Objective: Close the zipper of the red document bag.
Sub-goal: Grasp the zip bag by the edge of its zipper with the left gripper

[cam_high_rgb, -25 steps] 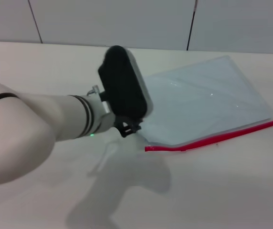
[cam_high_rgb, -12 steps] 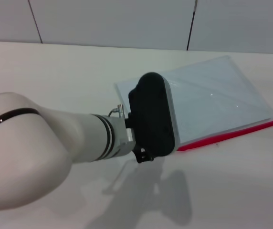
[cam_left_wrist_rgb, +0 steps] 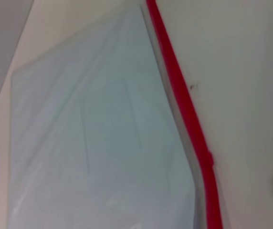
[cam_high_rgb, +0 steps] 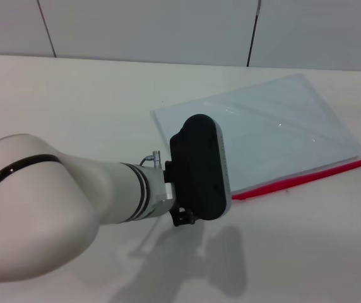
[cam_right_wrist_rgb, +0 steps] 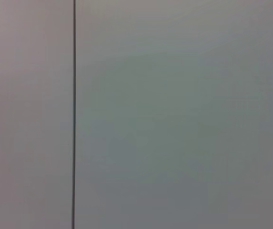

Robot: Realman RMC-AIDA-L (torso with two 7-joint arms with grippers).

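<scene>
The red document bag (cam_high_rgb: 275, 126) lies flat on the pale table (cam_high_rgb: 73, 101), right of centre, a translucent pale-blue pouch. Its zipper (cam_high_rgb: 307, 176) is the red strip along the near long edge. My left arm reaches in from the left, and its black end housing (cam_high_rgb: 199, 167) hangs over the bag's near left corner, hiding that end of the strip and the fingers. The left wrist view looks down on the bag (cam_left_wrist_rgb: 93, 143) and the zipper (cam_left_wrist_rgb: 184, 105), where a small red bump (cam_left_wrist_rgb: 208, 158) sits on the strip. The right gripper is out of view.
A grey panelled wall (cam_high_rgb: 168, 28) with dark seams runs behind the table. The right wrist view shows only wall panel and one seam (cam_right_wrist_rgb: 74, 114). The left arm's shadow (cam_high_rgb: 218, 259) falls on the table in front.
Over the last second the left arm swung right, from beside the bag's near left corner to over it. In the last half second it barely shifted.
</scene>
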